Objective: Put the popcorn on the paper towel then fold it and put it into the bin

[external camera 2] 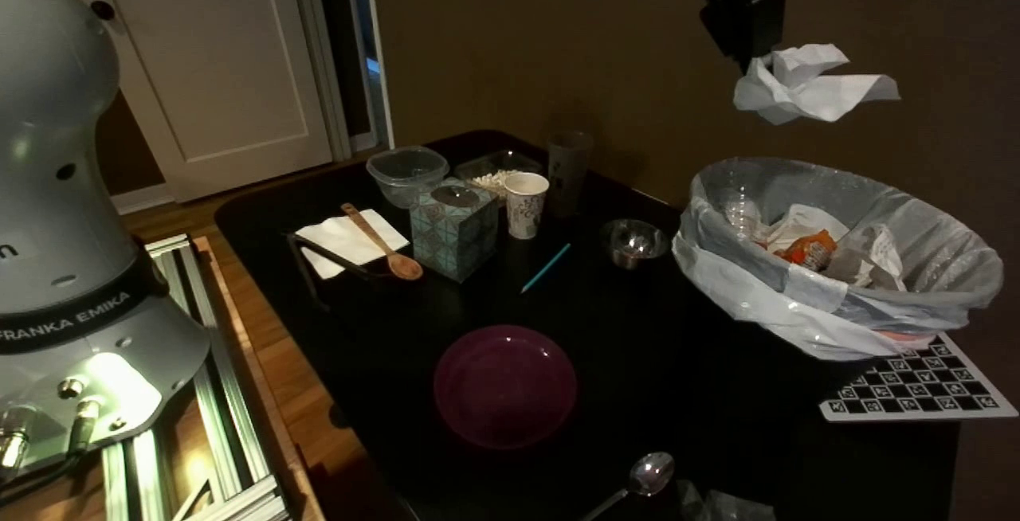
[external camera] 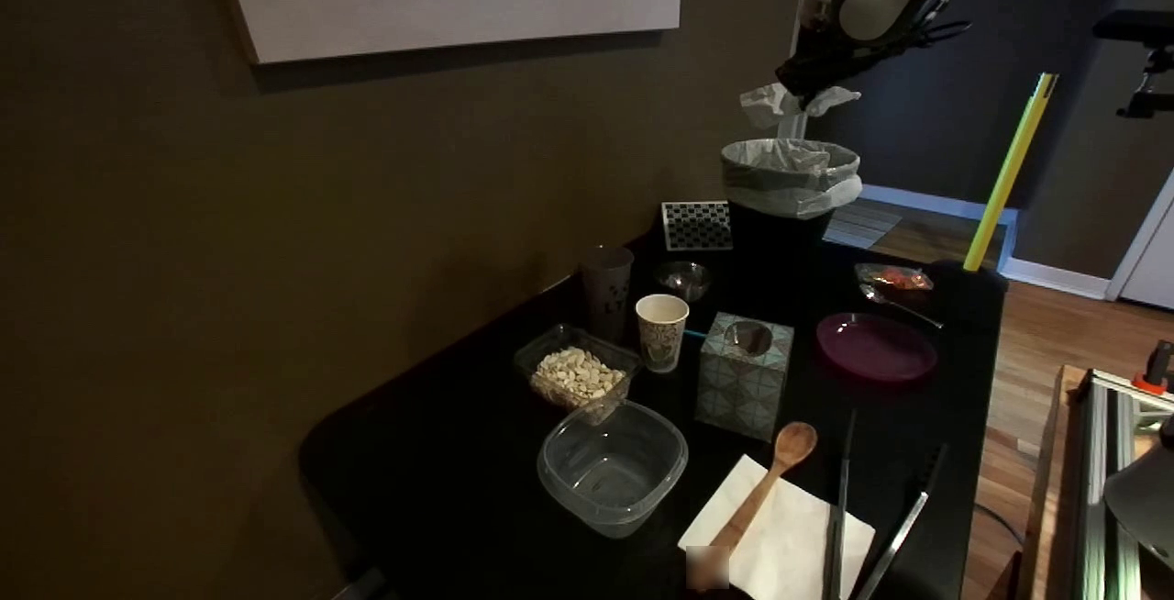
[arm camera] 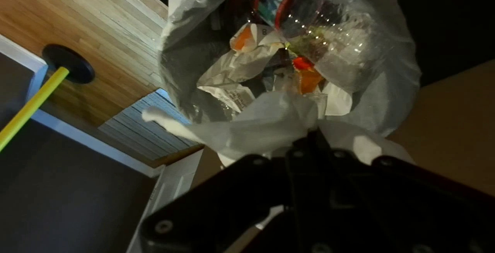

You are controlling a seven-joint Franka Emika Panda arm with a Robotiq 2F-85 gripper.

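- Wrist view: gripper [arm camera: 312, 132] looks closed down, fingertips pinching a creased white paper towel [arm camera: 267, 123], ends flaring loose.
- Towel hangs over the bin [external camera 2: 745, 282], above the rim and apart from it in both exterior views.
- I read it as the task's towel; a flat cream sheet [external camera: 793, 528] also lies under a wooden spoon [external camera: 756, 499].
- Popcorn [external camera: 578, 375]: heap in the clear tub [external camera: 541, 343]; can't tell if any is wrapped in the towel.
- Handling, my guess: near weightless, limp, tears if yanked. Pinch several layers at the gathered fold; a single-ply corner would flop. Release low so it doesn't drift wide.
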